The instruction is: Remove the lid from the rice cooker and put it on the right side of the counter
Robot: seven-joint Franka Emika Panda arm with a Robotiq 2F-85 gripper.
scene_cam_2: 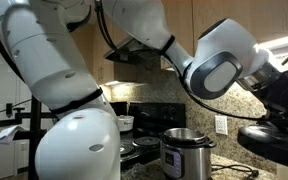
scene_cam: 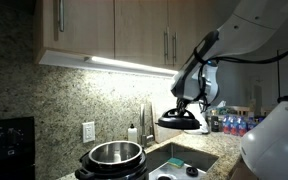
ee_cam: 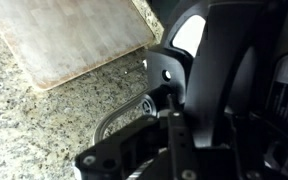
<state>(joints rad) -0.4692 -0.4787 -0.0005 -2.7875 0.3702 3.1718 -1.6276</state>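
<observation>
We see the gripper [scene_cam: 185,107] raised above the counter [ee_cam: 24,130], its claw closed on the top handle of the lid [scene_cam: 181,120], which hangs level in the air, well apart from the rice cooker [scene_cam: 112,158]. The rice cooker stands open on the granite, its shiny steel inner pot showing in both exterior views, with the sink [scene_cam: 176,167] just beside it. In an exterior view the faucet [scene_cam: 147,122] rises between the cooker and the hanging lid, near the lid's edge. A cluster of bottles [scene_cam: 234,124] stands further along the counter, beyond the lid. On the backsplash we make out a wall outlet [scene_cam: 88,131], under the strip light of the cabinets [scene_cam: 104,25]. The robot's own white body [scene_cam: 274,140] blocks the lower corner of that view. In the wrist view the black gripper hides most of the lid [ee_cam: 114,150]; beyond it we see speckled granite and a pale flat board [ee_cam: 74,40] lying on it.
</observation>
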